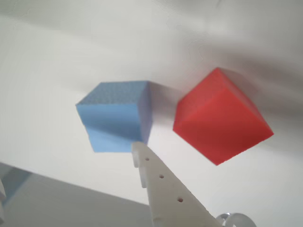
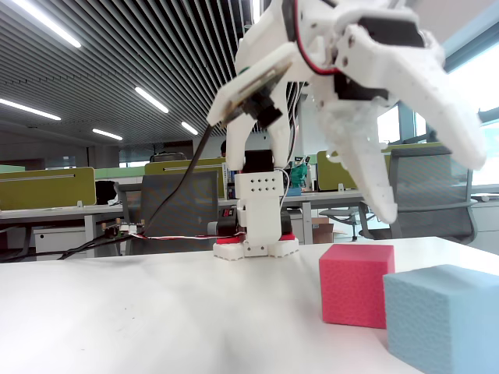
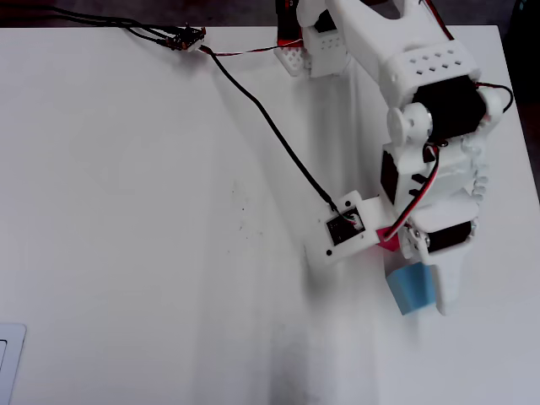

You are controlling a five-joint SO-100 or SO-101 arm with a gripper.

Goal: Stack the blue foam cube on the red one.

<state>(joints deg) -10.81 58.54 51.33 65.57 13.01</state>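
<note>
Pincer [image 2: 413, 187] hangs open and empty above the blue foam cube [image 2: 444, 319], which rests on the surface [image 2: 156, 312] beside the red one [image 2: 355, 284], apparently lined up for a grasp.

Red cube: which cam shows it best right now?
Wrist view: the red cube is whole, unobstructed, three faces visible. Fixed view: the blue cube overlaps its lower right corner. Overhead view: only a sliver under the arm.
</note>
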